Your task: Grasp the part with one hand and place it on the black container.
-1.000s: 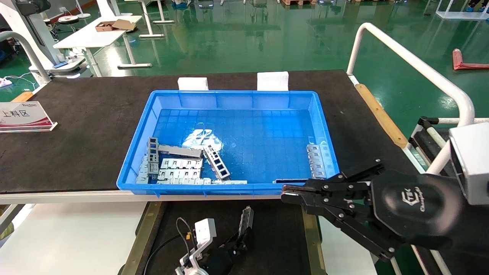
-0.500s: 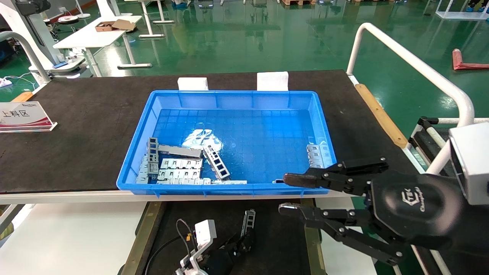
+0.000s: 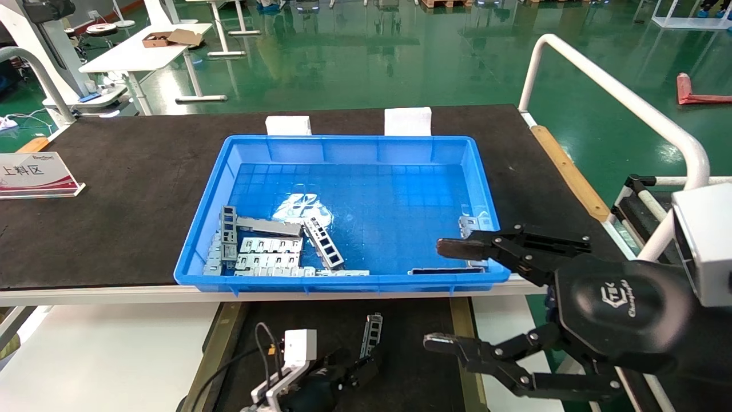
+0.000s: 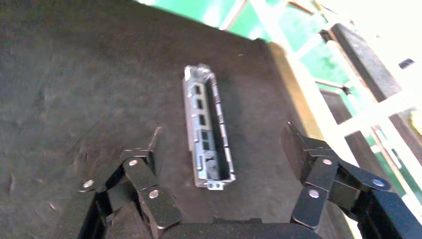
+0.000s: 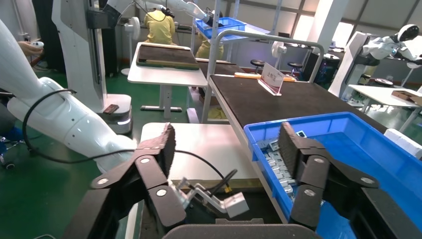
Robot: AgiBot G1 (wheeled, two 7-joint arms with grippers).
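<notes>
Left wrist view shows the part (image 4: 206,134) lying flat on the matte surface of the black container (image 4: 74,89), its open channel side up and its row of rectangular cutouts visible. The left end effector (image 4: 219,144) hangs directly over it, released, its two fingers (image 4: 144,164) spread wide on either side of the strip and touching neither edge. From the head view, the same part (image 3: 372,336) lies lengthwise on the black container (image 3: 412,343), just ahead of the left end effector (image 3: 354,369), and the container's brass-coloured frame runs along both sides.

One part is on the container. Beyond it, on the table (image 3: 114,189), one blue bin (image 3: 349,280) holds the remaining metal pieces: a cluster of several strips and slotted plates (image 3: 269,246) in the near left corner, too overlapped to count exactly, and a smaller group (image 3: 472,226) by the near right wall, partly hidden.

The right end effector (image 3: 452,294) hovers in front of the bin's near right corner, released, with its two fingers (image 3: 463,249) far apart and nothing between them. One sign stand (image 3: 34,174) sits at the table's left, and two white blocks (image 3: 289,125) rest behind the bin.
</notes>
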